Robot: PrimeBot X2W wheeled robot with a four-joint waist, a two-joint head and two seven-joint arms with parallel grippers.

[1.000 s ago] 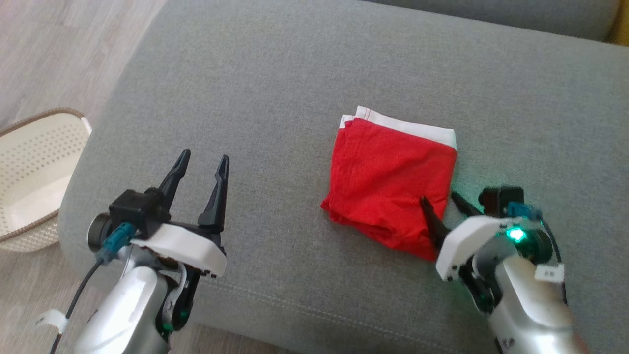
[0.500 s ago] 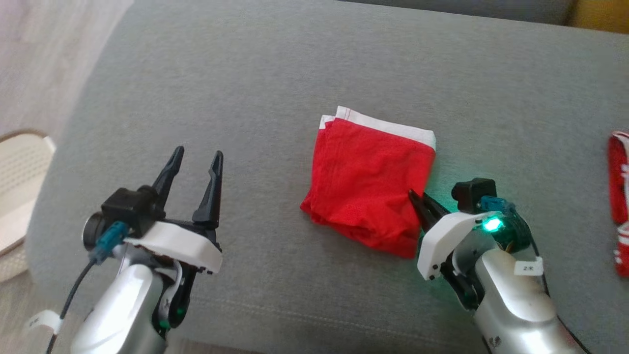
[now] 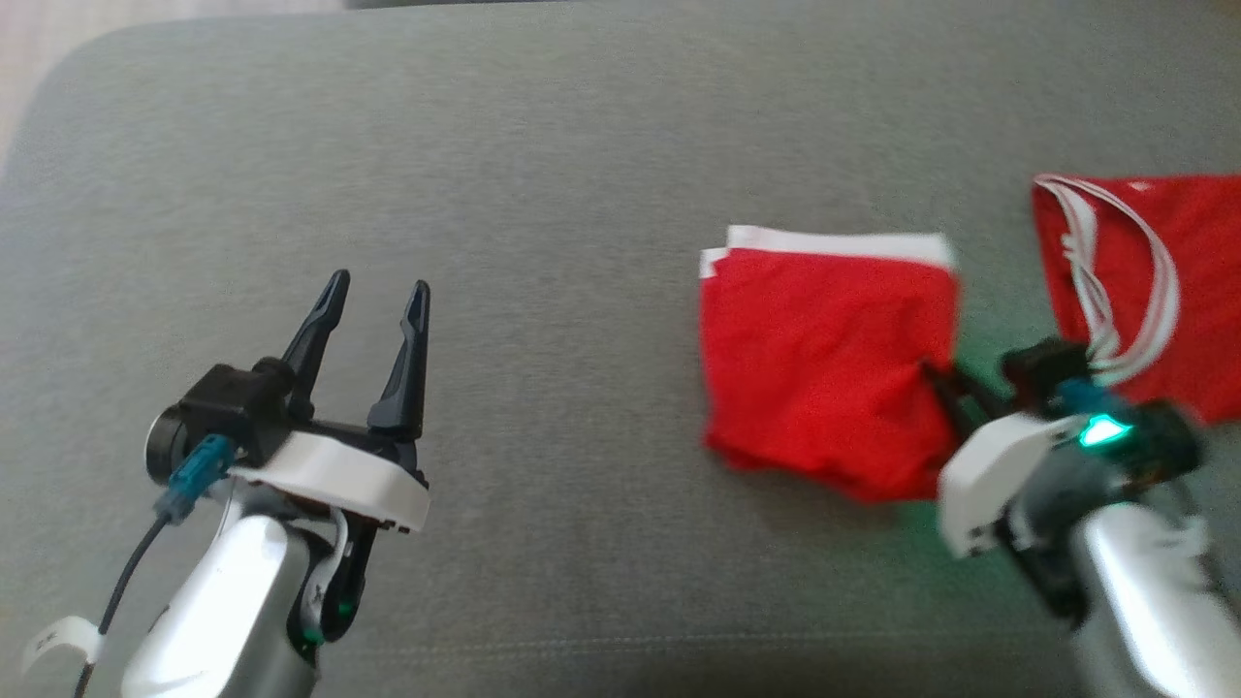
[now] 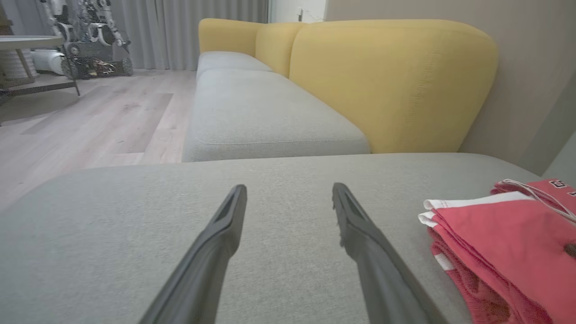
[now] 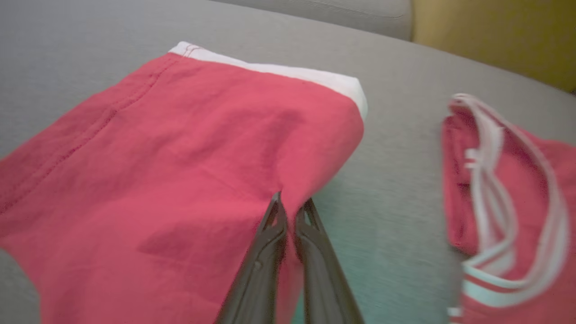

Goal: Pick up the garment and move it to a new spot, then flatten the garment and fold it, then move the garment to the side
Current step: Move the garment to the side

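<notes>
Since a second ago the right gripper (image 3: 942, 376) has closed: its jaws, then spread to either side of the near right corner of the garment (image 3: 824, 368), are now pressed together on the cloth. The head camera has also swung to the robot's right, so the whole picture has shifted and a second garment (image 3: 1178, 271) has come into it.

Two red pieces of clothing lie on the grey sofa seat (image 3: 504, 174). The garment is folded into a rough square of several stacked layers, with one white band along its far edge, and sits right of centre in the head view. The second garment, red with white stripes and a pale cord, lies to its right – apart from it, with a strip of bare grey seat between the two.

Two grippers are in view, each with two dark fingers. In the right wrist view the right pair meet at their tips on the garment's right-hand edge near the front corner, and the cloth puckers up into the pinch. The rest of the garment still rests flat on the seat.

The left gripper (image 3: 379, 283) hangs over bare seat well to the left of the garment, its jaws spread wide with nothing between them and its fingers pointing away from the robot. Its wrist view looks along the seat to a yellow back cushion (image 4: 391, 81) and a pale wooden floor (image 4: 90, 121).
</notes>
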